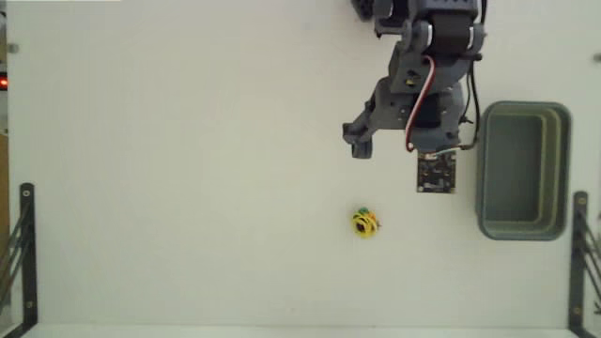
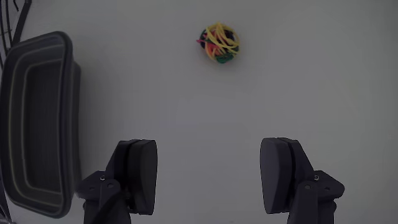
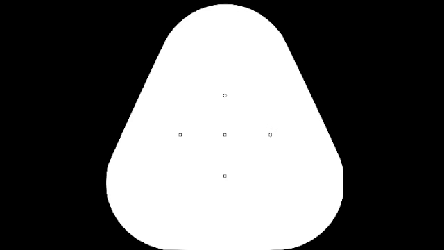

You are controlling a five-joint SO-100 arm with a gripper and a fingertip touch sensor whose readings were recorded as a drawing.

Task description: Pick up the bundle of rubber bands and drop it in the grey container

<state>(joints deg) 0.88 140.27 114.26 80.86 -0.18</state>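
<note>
Yellow bundle of rubber bands (image 2: 219,43) on the table, well ahead of the wide-open, empty fingers (image 2: 140,174).

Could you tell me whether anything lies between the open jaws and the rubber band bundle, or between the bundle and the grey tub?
Nothing visible does. In the wrist view only bare white table separates the open gripper from the rubber band bundle. In the fixed view the stretch from the bundle to the grey tub is bare too; the small circuit board on the arm sits above that line.

Dark grey plastic arm (image 1: 413,89), red-white cable (image 1: 420,103), blunt-fingered pincer (image 2: 208,177).
</note>
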